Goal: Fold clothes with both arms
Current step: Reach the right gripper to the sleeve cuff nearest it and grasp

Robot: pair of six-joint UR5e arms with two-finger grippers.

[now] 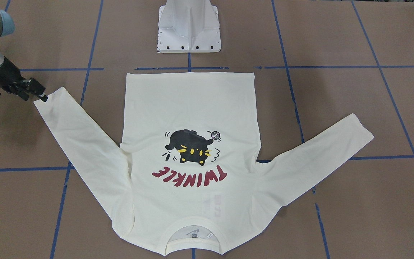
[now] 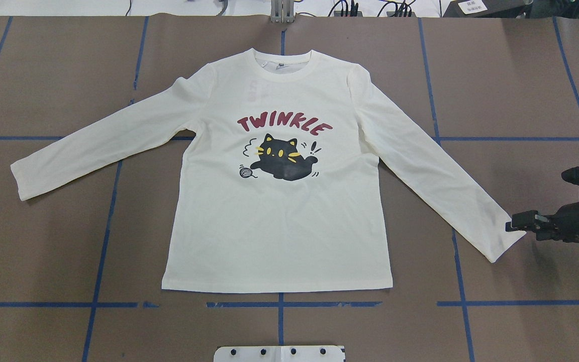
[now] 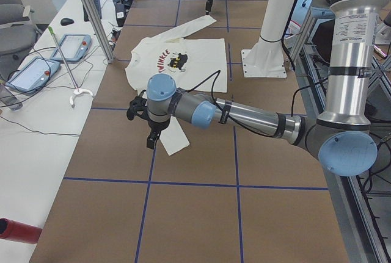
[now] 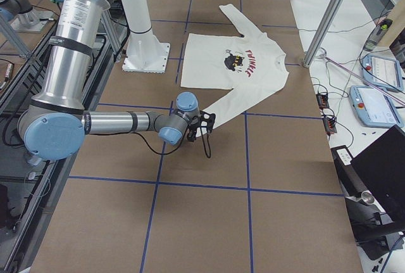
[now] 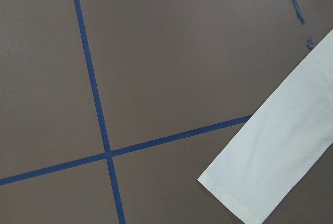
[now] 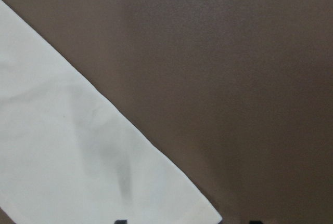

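The cream long-sleeved T-shirt (image 2: 279, 221) with the black cat print and red "TWINKLE" lettering lies flat, print up, sleeves spread out, collar at the table's far side. My right gripper (image 2: 514, 224) is low at the cuff of the shirt's left sleeve (image 2: 495, 241), also in the front-facing view (image 1: 42, 95). Its fingertips (image 6: 120, 222) stand apart at the bottom of the right wrist view, with the cuff corner between them: open. My left gripper (image 3: 150, 140) hangs beside the other cuff (image 3: 174, 145); I cannot tell its state. The left wrist view shows that cuff (image 5: 260, 182) from above.
The white pedestal base (image 1: 189, 32) stands just behind the shirt's hem. Blue tape lines (image 2: 103, 236) grid the brown table. A side bench with tablets (image 3: 33, 74) and metal posts (image 3: 91, 13) runs along the far edge.
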